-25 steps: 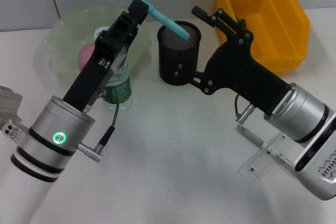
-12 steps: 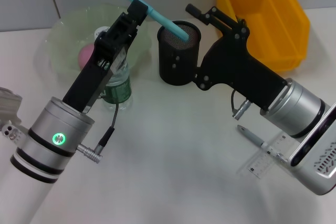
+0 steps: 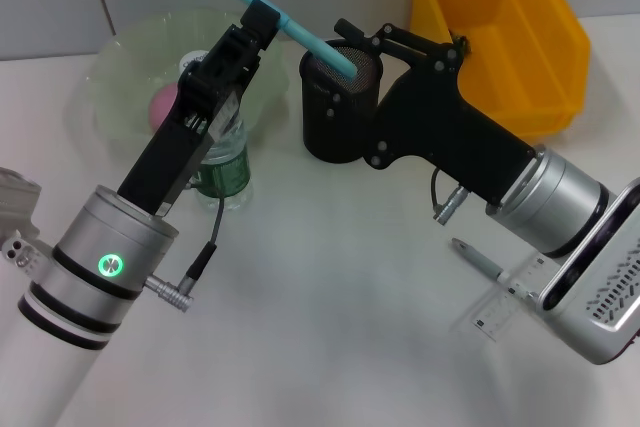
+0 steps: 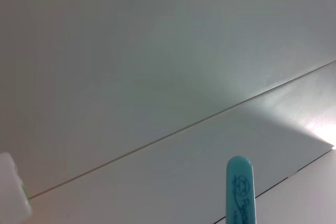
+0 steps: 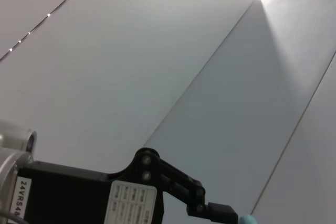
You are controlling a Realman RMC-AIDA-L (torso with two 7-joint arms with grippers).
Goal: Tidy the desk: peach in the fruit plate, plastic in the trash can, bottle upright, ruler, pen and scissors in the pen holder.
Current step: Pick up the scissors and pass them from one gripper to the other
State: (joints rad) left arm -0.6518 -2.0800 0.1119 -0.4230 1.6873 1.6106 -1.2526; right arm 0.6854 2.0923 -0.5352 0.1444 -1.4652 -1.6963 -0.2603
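Note:
My left gripper (image 3: 262, 25) is shut on the slim teal scissors (image 3: 270, 12), which lean with their lower end above the black mesh pen holder (image 3: 335, 112); their rounded top end (image 4: 239, 192) shows in the left wrist view. My right gripper (image 3: 348, 31) hovers well above the holder's rim, close to the teal bar. The grey pen (image 3: 482, 266) and the clear ruler (image 3: 503, 311) lie on the table under the right arm. The pink peach (image 3: 163, 105) sits in the green fruit plate (image 3: 120, 72). The green bottle (image 3: 222, 169) stands upright beside it.
The yellow trash can (image 3: 510, 27) stands behind the right arm. The left arm's pale wrist camera shows at the left edge. The right wrist view shows the left arm's black gripper (image 5: 173, 184) against the wall.
My right gripper has swung left, from beside the pen holder to over its rim near the scissors. The left arm and scissors have stayed put.

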